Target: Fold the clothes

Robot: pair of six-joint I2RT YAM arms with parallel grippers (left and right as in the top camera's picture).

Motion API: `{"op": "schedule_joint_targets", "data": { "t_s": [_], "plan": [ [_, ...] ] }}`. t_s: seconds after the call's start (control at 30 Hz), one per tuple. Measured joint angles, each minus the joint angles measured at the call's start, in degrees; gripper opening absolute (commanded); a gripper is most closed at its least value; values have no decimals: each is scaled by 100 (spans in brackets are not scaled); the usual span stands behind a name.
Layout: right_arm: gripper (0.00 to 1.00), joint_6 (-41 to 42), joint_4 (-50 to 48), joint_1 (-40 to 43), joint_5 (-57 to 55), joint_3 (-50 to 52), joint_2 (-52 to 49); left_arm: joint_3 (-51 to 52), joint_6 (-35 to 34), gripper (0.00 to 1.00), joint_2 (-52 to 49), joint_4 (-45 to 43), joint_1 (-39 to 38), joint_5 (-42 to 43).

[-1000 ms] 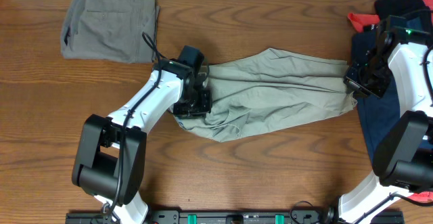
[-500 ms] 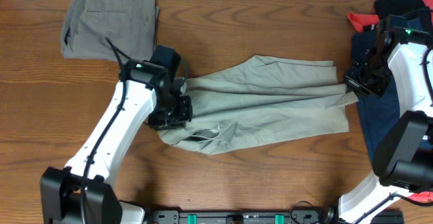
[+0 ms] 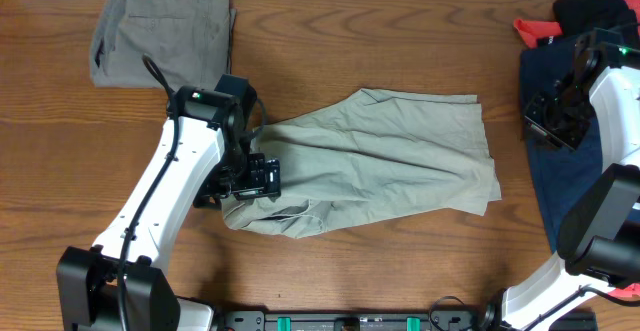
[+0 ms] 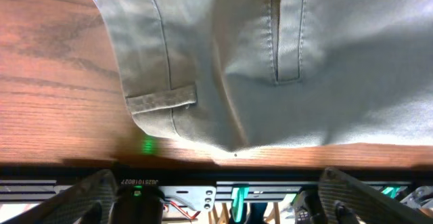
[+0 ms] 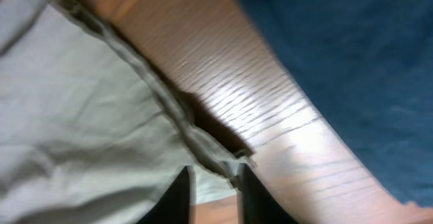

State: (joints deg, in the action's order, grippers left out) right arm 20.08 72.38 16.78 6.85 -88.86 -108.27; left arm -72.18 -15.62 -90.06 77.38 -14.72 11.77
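The khaki-beige shorts (image 3: pixel 380 156) lie spread across the middle of the table. My left gripper (image 3: pixel 252 177) hovers over their left end. In the left wrist view its fingers (image 4: pixel 88 195) stand wide apart with nothing between them, and the waistband with a belt loop (image 4: pixel 162 99) lies just beyond. My right gripper (image 3: pixel 548 121) is at the right, over the edge of the dark navy pair (image 3: pixel 560 186) and apart from the khaki shorts. Its jaws (image 5: pixel 211 176) are slightly open, with bare wood between them and the shorts' hem corner (image 5: pixel 216 158) at the tips.
A grey-olive pair (image 3: pixel 165 31) lies folded at the back left. A red cloth (image 3: pixel 535 29) and a black cloth (image 3: pixel 595 6) sit at the back right beside the navy pair. The table's front rail (image 3: pixel 350 321) runs along the near edge.
The left gripper dragged the shorts leftward, then opened and let go. The right gripper released the right end, which slid left and now lies flat.
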Motion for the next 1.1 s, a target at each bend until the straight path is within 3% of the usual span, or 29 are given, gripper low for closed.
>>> {"op": "schedule_joint_targets", "data": {
  "t_s": [0.17, 0.37, 0.67, 0.8, 1.1],
  "plan": [
    [84, -348, 48, -164, 332, 0, 0, 7, 2, 98, 0, -284, 0, -17],
    [99, -507, 20, -575, 354, 0, 0, 238, -238, 98, 0, -603, 195, -20],
    [99, -557, -7, -691, 251, 0, 0, 424, -496, 98, -7, -933, 1628, -13],
    [99, -557, -20, -691, 245, 0, 0, 461, -275, 98, -7, -951, 2247, 332],
    [99, -560, -129, -763, 227, 118, 0, 1906, 348, 98, -7, -1574, 2229, 1694]
  ]
}}
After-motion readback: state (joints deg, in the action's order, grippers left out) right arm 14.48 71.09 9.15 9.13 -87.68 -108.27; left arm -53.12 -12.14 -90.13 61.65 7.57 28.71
